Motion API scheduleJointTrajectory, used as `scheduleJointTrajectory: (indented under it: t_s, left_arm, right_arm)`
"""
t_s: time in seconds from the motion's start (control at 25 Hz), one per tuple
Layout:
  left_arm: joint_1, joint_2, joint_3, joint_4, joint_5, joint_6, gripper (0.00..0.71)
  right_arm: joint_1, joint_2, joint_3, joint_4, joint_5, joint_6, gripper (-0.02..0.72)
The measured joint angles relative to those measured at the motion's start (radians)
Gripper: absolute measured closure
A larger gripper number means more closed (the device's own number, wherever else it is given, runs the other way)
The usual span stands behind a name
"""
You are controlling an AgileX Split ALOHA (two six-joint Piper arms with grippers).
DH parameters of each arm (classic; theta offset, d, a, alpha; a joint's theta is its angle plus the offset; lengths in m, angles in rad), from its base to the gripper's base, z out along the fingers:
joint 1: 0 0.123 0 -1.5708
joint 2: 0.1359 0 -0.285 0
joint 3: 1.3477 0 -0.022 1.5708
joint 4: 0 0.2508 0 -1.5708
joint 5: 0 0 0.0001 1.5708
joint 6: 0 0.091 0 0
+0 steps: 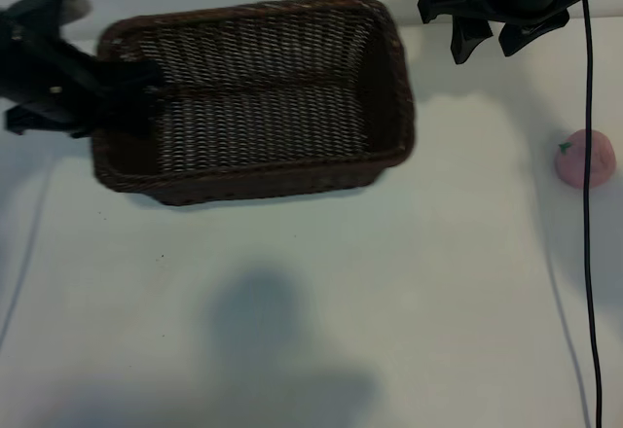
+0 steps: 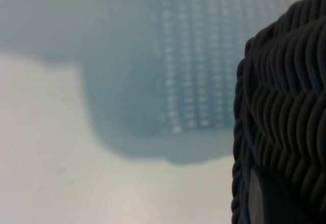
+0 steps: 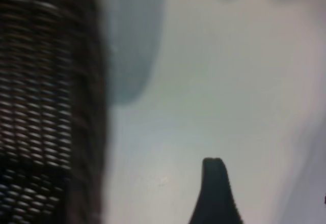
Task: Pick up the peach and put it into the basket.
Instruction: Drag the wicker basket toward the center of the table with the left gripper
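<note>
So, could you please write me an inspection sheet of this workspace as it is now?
Surface: white table, bare, with shadows.
Job's things: peach on the table near the right edge, outside the basket; nothing visible inside the basket.
Clutter: nothing seen.
End effectors: left end effector at the basket's left end, closed on its rim; right end effector open, above the table behind the peach, holding nothing.
Cables: dark cable running down the right side, past the peach.
Surroundings: nothing seen.

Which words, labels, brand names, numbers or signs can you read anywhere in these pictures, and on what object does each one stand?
None: no readable text shows in any view.
The basket, the peach, the table and the cable bear no writing, and neither does the left gripper or the right gripper.
</note>
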Motion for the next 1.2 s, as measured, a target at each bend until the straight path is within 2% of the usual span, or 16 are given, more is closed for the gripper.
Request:
scheduleJointTrajectory:
  t_s: [0.16,0.28,0.56,0.8,0.88,1.0,1.08,1.16,1.2]
  left_arm:
    - [-0.060,0.087,-0.054,0.000,0.006,-0.019,0.617]
    - [-0.087,0.138,-0.082,0.000,0.005,-0.028,0.617]
    - [-0.097,0.225,-0.094,0.000,-0.019,-0.041,0.617]
    - [-0.097,0.235,-0.094,0.002,-0.049,-0.041,0.603]
    - [-0.097,0.235,-0.094,-0.002,-0.050,-0.041,0.546]
    - [-0.097,0.234,-0.095,-0.013,-0.050,-0.042,0.363]
    - [-0.097,0.234,-0.095,-0.015,-0.048,-0.042,0.212]
    - [-0.097,0.230,-0.095,-0.015,-0.041,-0.042,0.090]
    - [-0.097,0.226,-0.096,-0.015,-0.035,-0.043,0.055]
  right_arm:
    - [0.000,0.000,0.000,0.000,0.000,0.001,0.208]
    - [0.000,0.000,0.000,0.000,0.000,0.001,0.208]
    - [0.000,0.000,0.000,0.000,0.000,0.003,0.208]
    - [0.000,0.000,0.000,0.000,0.000,0.003,0.208]
    - [0.000,0.000,0.000,0.000,0.000,0.003,0.208]
    - [0.000,0.000,0.000,0.000,0.000,0.003,0.208]
    - [0.000,0.000,0.000,0.000,0.000,0.003,0.208]
    - [0.000,0.000,0.000,0.000,0.000,0.003,0.208]
    - [0.000,0.000,0.000,0.000,0.000,0.003,0.208]
